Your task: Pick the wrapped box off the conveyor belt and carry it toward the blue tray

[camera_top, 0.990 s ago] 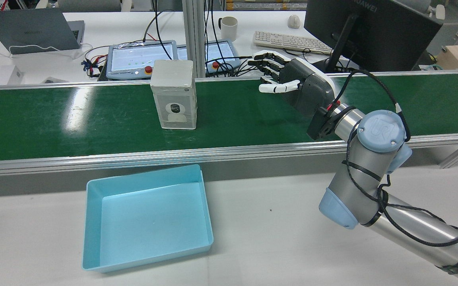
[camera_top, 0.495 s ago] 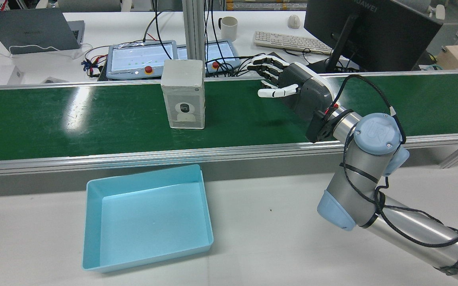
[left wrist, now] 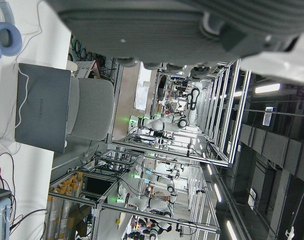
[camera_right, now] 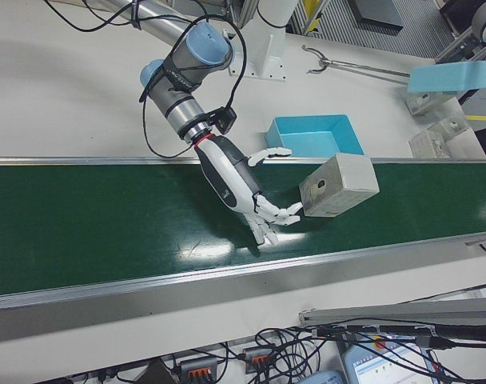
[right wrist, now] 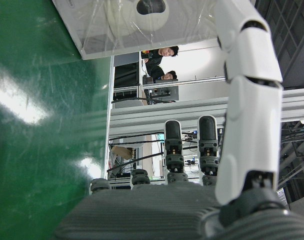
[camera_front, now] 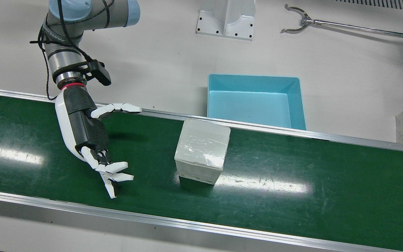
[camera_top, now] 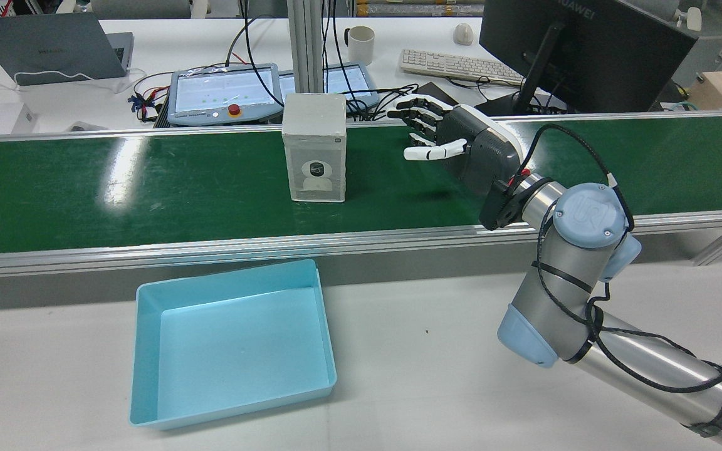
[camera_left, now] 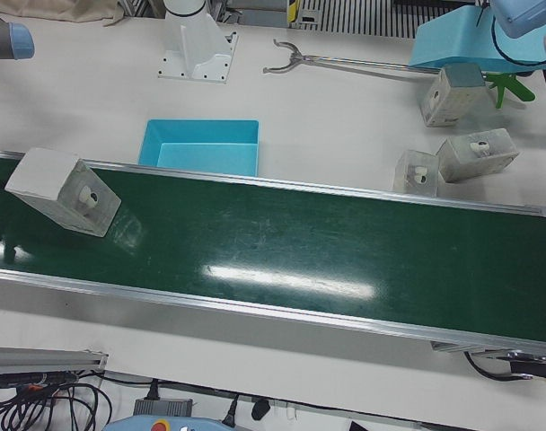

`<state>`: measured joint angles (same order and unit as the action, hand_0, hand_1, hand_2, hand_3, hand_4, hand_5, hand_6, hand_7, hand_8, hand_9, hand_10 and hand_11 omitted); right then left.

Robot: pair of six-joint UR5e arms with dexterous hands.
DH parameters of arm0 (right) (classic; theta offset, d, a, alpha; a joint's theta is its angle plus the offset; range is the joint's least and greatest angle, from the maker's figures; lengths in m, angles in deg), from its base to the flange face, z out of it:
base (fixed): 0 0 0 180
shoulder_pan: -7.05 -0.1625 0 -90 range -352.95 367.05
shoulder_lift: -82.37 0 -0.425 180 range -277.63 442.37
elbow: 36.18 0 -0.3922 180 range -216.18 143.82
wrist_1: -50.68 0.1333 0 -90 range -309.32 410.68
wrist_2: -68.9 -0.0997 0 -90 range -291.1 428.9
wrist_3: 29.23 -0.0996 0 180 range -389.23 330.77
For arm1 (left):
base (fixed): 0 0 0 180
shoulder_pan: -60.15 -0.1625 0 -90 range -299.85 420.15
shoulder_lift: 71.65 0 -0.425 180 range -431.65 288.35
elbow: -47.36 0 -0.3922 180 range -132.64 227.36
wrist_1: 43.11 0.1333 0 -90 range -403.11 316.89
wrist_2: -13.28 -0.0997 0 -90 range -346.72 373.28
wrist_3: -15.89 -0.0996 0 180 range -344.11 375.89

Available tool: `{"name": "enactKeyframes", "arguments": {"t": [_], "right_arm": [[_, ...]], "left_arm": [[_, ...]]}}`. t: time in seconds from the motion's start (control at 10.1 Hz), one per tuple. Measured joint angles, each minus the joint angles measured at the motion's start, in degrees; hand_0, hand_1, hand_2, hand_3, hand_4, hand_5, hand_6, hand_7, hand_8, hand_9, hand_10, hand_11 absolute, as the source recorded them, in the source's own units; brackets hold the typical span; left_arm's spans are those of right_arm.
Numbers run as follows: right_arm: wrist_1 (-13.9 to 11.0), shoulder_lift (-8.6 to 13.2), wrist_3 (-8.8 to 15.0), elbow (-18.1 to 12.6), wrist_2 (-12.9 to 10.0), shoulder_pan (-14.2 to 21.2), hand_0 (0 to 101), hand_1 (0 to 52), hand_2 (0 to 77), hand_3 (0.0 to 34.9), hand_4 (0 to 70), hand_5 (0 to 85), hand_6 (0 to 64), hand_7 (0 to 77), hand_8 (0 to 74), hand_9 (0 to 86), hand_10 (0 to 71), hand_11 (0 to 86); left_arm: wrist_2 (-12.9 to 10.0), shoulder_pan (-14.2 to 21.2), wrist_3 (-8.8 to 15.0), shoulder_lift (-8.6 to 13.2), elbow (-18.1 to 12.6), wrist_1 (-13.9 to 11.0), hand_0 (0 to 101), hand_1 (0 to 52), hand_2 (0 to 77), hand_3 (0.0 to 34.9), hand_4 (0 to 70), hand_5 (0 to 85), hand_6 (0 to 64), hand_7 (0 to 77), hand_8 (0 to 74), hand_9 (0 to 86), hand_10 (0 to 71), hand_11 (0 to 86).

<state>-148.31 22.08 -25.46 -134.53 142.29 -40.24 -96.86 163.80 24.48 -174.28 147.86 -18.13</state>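
The wrapped box [camera_top: 314, 147], white under clear film with a round camera picture on its face, stands upright on the green conveyor belt [camera_top: 148, 188]. My right hand [camera_top: 461, 147] hovers over the belt just right of the box, open, fingers spread toward it and holding nothing. In the front view the box [camera_front: 201, 150] sits a short gap from the right hand [camera_front: 89, 133]. The right hand view shows the box [right wrist: 142, 20] beyond the fingers [right wrist: 247, 100]. The blue tray [camera_top: 141, 351] lies on the white table beside the belt. Only the left hand's palm [left wrist: 167, 30] shows.
Three more wrapped boxes [camera_left: 475, 153] lie on the table beside the belt, on the tray's side. A metal grabber tool [camera_front: 327, 23] and a white pedestal [camera_front: 226, 17] sit behind the tray [camera_front: 254, 79]. Teach pendants [camera_top: 223, 91], keyboard and monitor [camera_top: 586, 50] stand beyond the belt.
The box has travelled along the belt toward my right hand. The hand has shifted slightly toward the box and stays open.
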Motion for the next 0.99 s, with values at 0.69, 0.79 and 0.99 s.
{"name": "enactKeyframes", "arguments": {"t": [0.69, 0.79, 0.99], "right_arm": [[0.0, 0.0, 0.2, 0.1, 0.0, 0.3, 48, 14.7, 20.2, 17.8, 12.5, 34.9, 5.5, 25.1, 0.0, 6.0, 0.0, 0.0], [0.0, 0.0, 0.2, 0.1, 0.0, 0.3, 48, 14.7, 18.5, 17.8, 12.5, 34.9, 5.5, 25.1, 0.0, 6.0, 0.0, 0.0], [0.0, 0.2, 0.1, 0.0, 0.0, 0.4, 48, 14.7, 20.7, 18.2, 12.5, 34.9, 5.5, 25.1, 0.0, 6.0, 0.0, 0.5]], "left_arm": [[0.0, 0.0, 0.0, 0.0, 0.0, 0.0, 0, 0.0, 0.5, 0.0, 0.0, 1.1, 0.0, 0.0, 0.0, 0.0, 0.0, 0.0], [0.0, 0.0, 0.0, 0.0, 0.0, 0.0, 0, 0.0, 0.5, 0.0, 0.0, 1.1, 0.0, 0.0, 0.0, 0.0, 0.0, 0.0], [0.0, 0.0, 0.0, 0.0, 0.0, 0.0, 0, 0.0, 0.5, 0.0, 0.0, 1.1, 0.0, 0.0, 0.0, 0.0, 0.5, 0.0]]}}
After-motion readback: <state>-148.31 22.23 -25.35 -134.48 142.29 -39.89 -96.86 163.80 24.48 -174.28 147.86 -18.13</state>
